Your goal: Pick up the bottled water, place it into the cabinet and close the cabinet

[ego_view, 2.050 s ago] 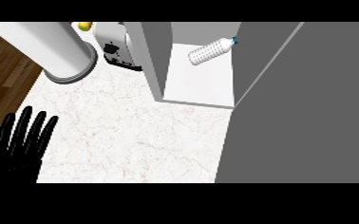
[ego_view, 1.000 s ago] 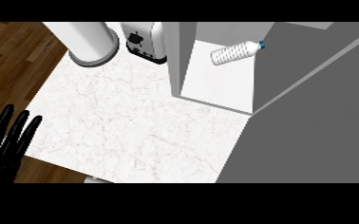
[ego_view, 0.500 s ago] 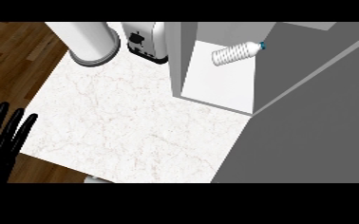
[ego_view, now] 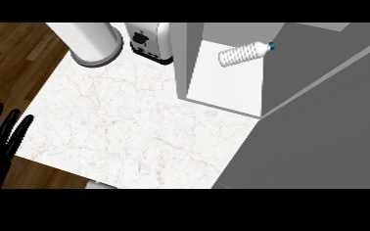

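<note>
The bottled water [ego_view: 247, 54] lay on its side inside the cabinet [ego_view: 225, 85]. The left hand [ego_view: 13, 133] rested open, far left of the cabinet; the right hand was out of view. The bottle lay far enough inside for the door to close.

White marble counter [ego_view: 137, 127] carried a white cylindrical canister [ego_view: 90, 41] at its far left corner and a toaster [ego_view: 150, 41] just right of it. Further right stood the open grey cabinet [ego_view: 184, 58]; the bottled water [ego_view: 244, 54] lay on its side inside.
</note>
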Tool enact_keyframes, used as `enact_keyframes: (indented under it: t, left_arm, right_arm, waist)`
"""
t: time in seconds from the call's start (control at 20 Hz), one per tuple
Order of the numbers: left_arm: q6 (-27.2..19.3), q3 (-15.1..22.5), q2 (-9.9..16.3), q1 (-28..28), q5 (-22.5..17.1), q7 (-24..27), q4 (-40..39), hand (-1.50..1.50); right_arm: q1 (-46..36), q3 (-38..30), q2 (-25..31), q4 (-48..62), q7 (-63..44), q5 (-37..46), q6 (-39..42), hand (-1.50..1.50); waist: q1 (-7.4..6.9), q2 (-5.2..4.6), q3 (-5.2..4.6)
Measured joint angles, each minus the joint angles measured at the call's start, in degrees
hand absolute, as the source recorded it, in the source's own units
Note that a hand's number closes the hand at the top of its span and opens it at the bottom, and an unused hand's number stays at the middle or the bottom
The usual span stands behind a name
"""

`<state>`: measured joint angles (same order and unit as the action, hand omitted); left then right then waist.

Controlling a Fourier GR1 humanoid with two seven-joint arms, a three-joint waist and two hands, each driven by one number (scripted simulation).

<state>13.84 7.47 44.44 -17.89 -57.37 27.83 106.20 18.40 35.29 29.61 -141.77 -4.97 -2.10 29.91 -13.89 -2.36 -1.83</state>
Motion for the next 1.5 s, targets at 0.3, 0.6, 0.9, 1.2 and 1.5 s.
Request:
enact_keyframes:
  t: [0.3, 0.6, 0.9, 1.2, 1.5]
  left_arm:
    - [1.0, -0.3, 0.4, 0.8, -0.2, -0.1, -0.1, -1.50]
    - [1.9, -0.7, 0.7, 1.3, -0.5, -0.2, -0.5, -1.50]
    - [2.4, -1.1, 1.1, 1.6, -1.0, -0.5, -1.2, -1.50]
    - [2.9, -1.4, 1.3, 1.7, -1.4, -0.8, -1.8, -1.50]
    - [3.3, -1.6, 1.1, 2.0, -1.9, -0.9, -2.7, -1.50]
  right_arm:
    - [-0.5, -0.1, -1.5, 1.6, -0.2, -3.3, 0.4, 1.50]
    - [-2.0, -0.1, -4.4, 3.9, -2.3, -7.7, -0.9, 1.50]
    - [-8.2, -1.8, -7.1, 6.7, -7.6, -10.0, -2.0, 1.50]
    - [-17.8, -5.4, -8.4, 12.2, -13.5, -10.8, -1.6, 1.50]
    - [-28.3, -8.0, -12.5, 20.7, -19.3, -12.4, -3.4, 1.50]
  waist:
    - [-1.77, -1.42, 0.12]
    - [-2.50, -2.06, 0.34]
    - [-2.26, -1.57, 0.44]
    - [-2.44, -1.13, 0.50]
    - [-1.85, -0.77, 0.66]
